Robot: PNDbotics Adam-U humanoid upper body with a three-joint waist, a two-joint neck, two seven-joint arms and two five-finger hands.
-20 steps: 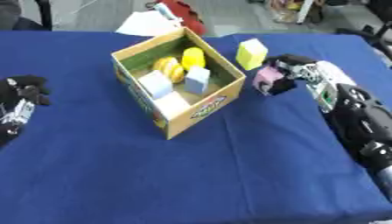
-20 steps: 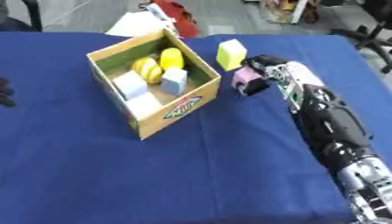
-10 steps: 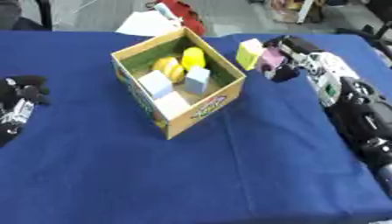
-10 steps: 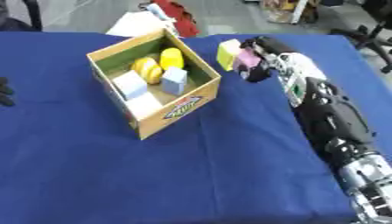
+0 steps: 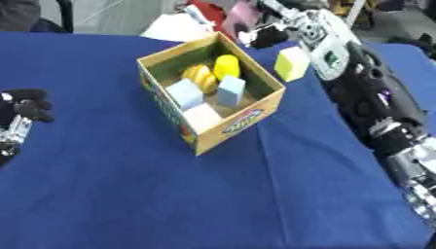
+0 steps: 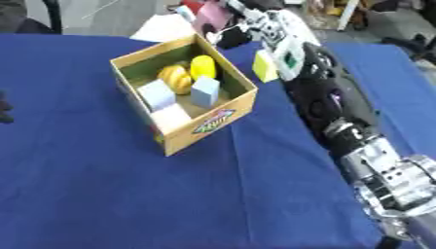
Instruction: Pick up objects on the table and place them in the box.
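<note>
Blue cloth covers the whole table [image 5: 170, 194], lying smooth with a few soft creases near the box. The cardboard box [image 5: 210, 92] sits open-topped in the middle of it, turned at an angle, and holds a yellow rounded piece [image 5: 226, 66], an orange-yellow item [image 5: 199, 77], two pale blue blocks [image 5: 230, 91] and a white block [image 5: 203, 116]. Just beside the box's far right corner a pale yellow block [image 5: 291, 63] stands on the cloth.

The right hand [image 5: 274, 22] is raised above the box's far corner, its fingers curled round a pink block [image 5: 242, 16]. Its dark arm stretches back along the right side of the table.

The left hand [image 5: 24, 106] rests at the left edge, fingers loosely curled with nothing in them.

Beyond the far edge lie grey floor, something red [image 6: 194, 7] and a white sheet [image 5: 174, 28].
</note>
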